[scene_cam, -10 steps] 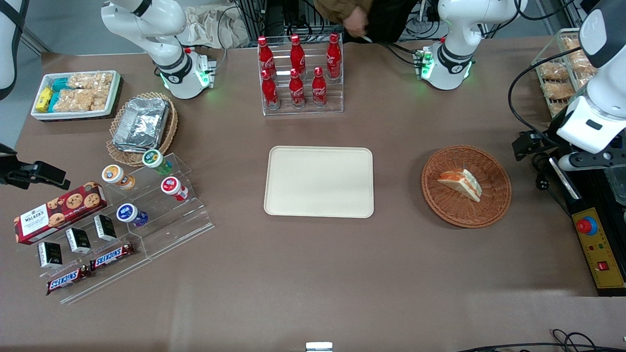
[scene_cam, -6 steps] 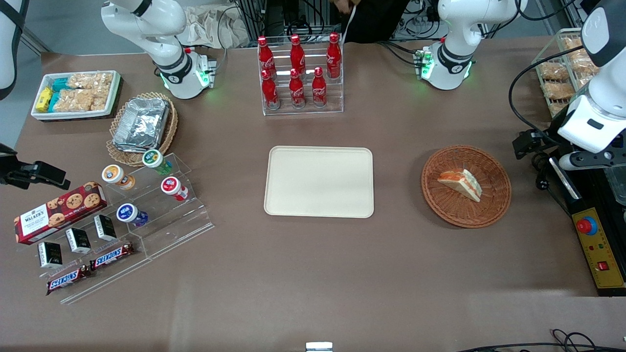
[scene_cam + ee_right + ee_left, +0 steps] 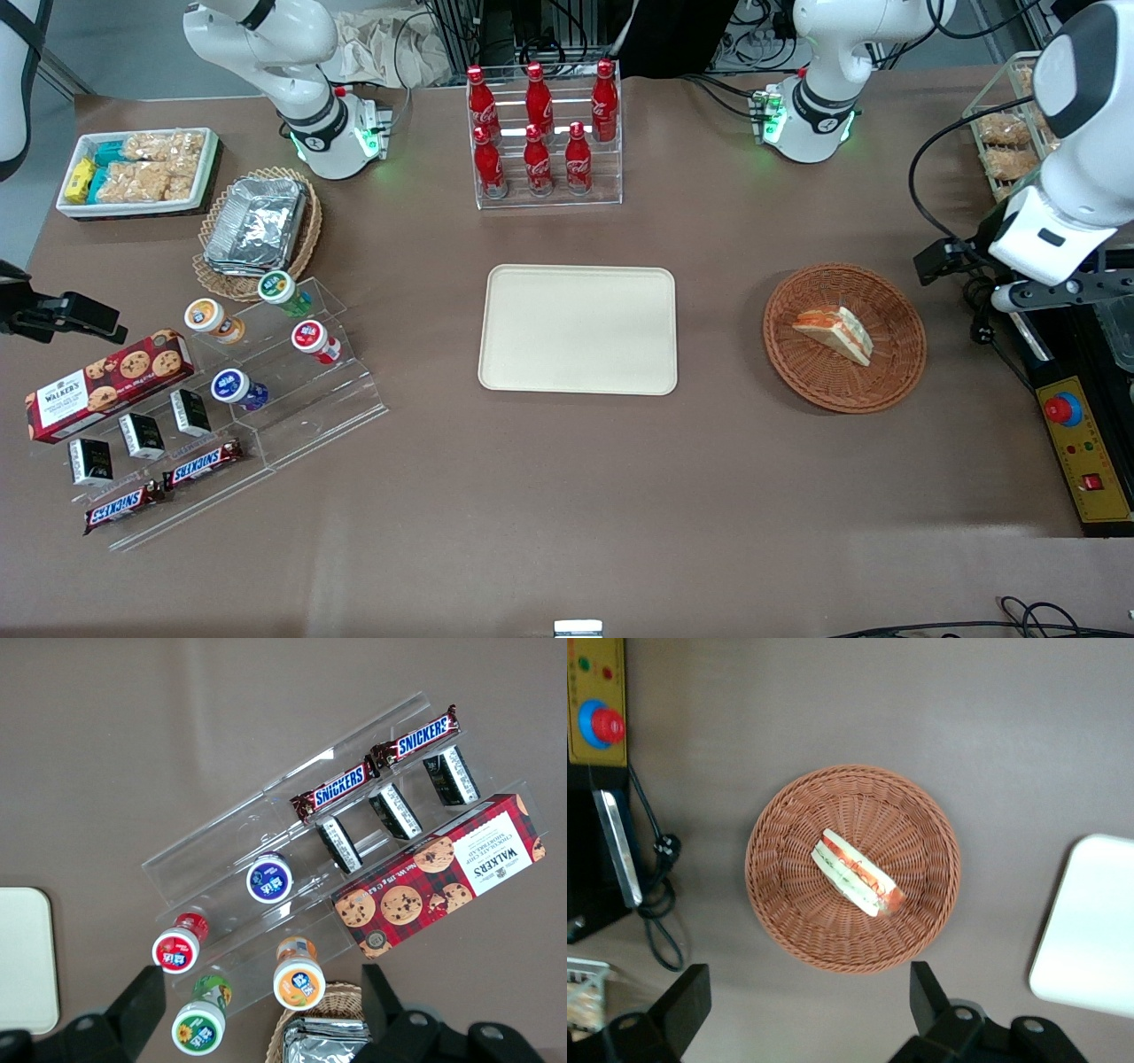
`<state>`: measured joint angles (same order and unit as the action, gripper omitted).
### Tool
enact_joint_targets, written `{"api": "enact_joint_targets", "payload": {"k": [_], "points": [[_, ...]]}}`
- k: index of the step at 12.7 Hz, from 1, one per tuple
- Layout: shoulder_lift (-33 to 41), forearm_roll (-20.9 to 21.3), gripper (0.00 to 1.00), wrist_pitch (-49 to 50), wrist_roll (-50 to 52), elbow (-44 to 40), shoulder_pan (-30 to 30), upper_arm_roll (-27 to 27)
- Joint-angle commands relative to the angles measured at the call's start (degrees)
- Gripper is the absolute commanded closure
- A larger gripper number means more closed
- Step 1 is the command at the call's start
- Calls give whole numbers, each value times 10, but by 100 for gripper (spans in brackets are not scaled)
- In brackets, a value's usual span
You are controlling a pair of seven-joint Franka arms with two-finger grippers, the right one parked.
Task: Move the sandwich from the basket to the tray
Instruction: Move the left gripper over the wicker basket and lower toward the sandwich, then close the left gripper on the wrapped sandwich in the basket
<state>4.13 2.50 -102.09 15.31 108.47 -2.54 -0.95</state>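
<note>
Brown tabletop carries basket (image 3: pixel 852 868) with sandwich (image 3: pixel 858 873); end effector (image 3: pixel 806 1010), partly cropped, hovers spread above.

1. Left arm (image 3: pixel 1067 133): glossy white shell, one dark grey joint band; black cable looped alongside.
2. Base (image 3: pixel 811 124): white, ringed in black, green lights lit.
3. Gripper (image 3: pixel 806 1014): matte black; two blocky fingers (image 3: pixel 928 992) set wide apart; round screws on the body.
</note>
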Motion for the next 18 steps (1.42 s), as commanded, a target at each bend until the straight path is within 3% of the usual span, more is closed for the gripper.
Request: {"api": "enact_joint_targets", "payload": {"k": [1, 4, 12, 18], "points": [[32, -7, 0, -91, 131, 100, -4, -1], [15, -7, 0, -168, 194, 168, -4, -1], [-112, -5, 0, -238, 378, 182, -24, -2], [-121, -3, 0, -309, 394, 241, -20, 0]]}}
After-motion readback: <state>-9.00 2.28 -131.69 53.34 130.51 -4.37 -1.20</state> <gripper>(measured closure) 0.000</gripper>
